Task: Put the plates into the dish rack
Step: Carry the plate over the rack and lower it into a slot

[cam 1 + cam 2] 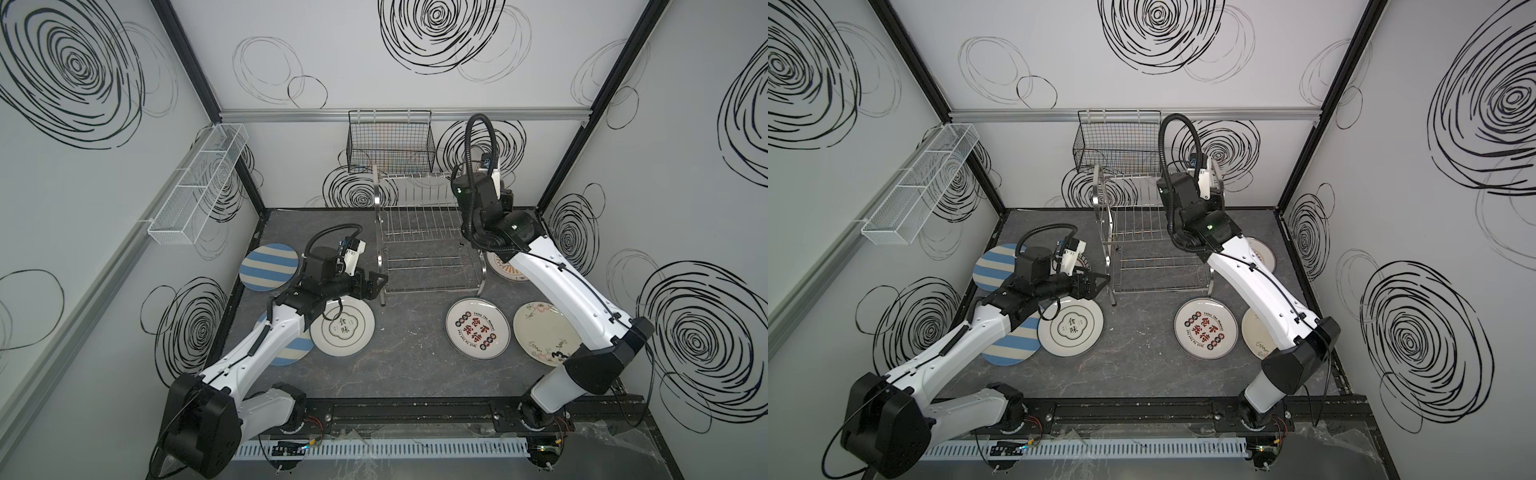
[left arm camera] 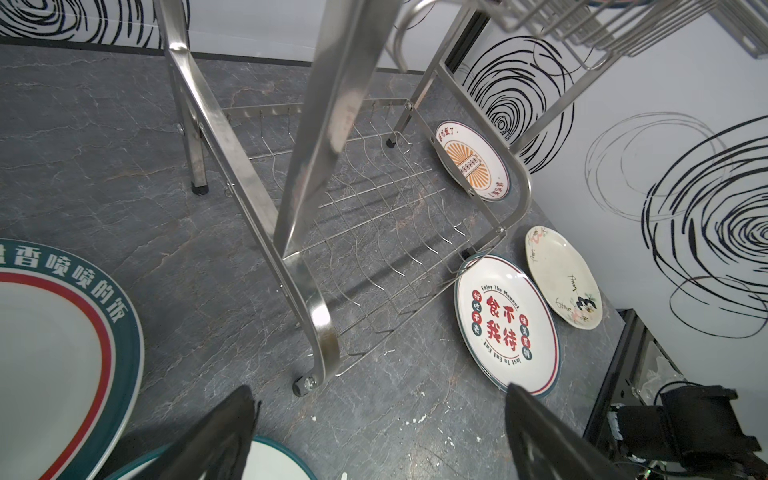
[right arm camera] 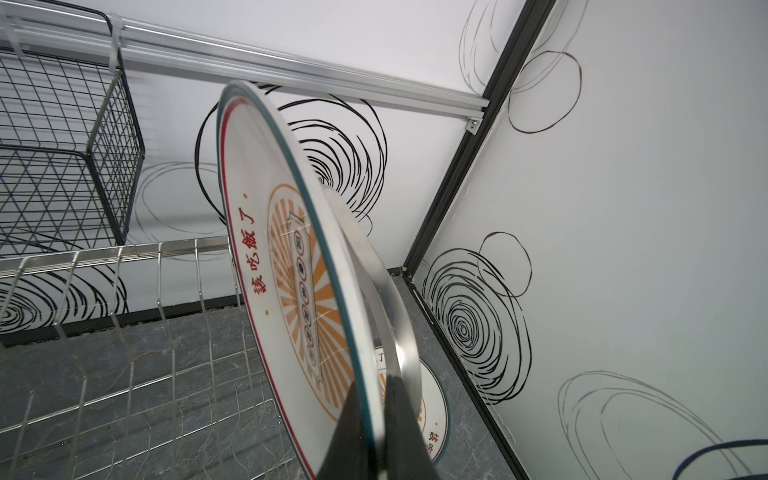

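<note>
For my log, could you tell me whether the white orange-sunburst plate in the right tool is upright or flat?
Upright: the right tool pinches the white orange-sunburst plate on edge by its rim.

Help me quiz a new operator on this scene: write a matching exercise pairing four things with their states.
1 right gripper
2 left gripper
3 red-lettered plate
4 black wire basket

A flat on the table
B open, empty
C hung on the back rail
D shut on the sunburst plate at its rim

Pairs: 1-D, 2-B, 3-A, 4-C
</note>
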`<state>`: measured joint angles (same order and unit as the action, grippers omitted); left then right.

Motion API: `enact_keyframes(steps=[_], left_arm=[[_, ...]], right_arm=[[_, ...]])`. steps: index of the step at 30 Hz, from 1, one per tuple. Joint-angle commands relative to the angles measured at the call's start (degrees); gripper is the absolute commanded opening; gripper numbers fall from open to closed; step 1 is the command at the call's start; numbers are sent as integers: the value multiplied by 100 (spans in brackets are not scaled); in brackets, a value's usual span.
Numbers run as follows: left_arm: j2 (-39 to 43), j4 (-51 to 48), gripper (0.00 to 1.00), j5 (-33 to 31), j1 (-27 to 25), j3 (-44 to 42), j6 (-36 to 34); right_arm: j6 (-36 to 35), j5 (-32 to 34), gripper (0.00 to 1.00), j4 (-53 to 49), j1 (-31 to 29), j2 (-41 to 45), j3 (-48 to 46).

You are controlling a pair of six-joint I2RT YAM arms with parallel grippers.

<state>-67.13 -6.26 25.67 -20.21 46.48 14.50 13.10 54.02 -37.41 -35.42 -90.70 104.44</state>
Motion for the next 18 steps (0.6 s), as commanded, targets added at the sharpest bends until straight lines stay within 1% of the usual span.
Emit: enact_keyframes(steps=[1, 4, 7, 9, 12, 18], left_arm=[[93, 216, 96, 79, -22, -69, -62], [101, 213, 96, 70, -16, -78, -63], [99, 213, 96, 72, -14, -78, -62], [100, 220, 96, 70, -12, -78, -63], [98, 214, 96, 75, -17, -91, -62], [116, 204, 96, 67, 0, -86, -63]], right_arm=[[165, -85, 5, 262, 34, 236, -38], [179, -173, 7, 251, 35, 217, 5], [224, -254, 12, 193, 33, 210, 30], [274, -267, 13, 73, 32, 191, 70], [331, -266, 18, -81, 33, 149, 155], [342, -319, 24, -120, 26, 152, 168]])
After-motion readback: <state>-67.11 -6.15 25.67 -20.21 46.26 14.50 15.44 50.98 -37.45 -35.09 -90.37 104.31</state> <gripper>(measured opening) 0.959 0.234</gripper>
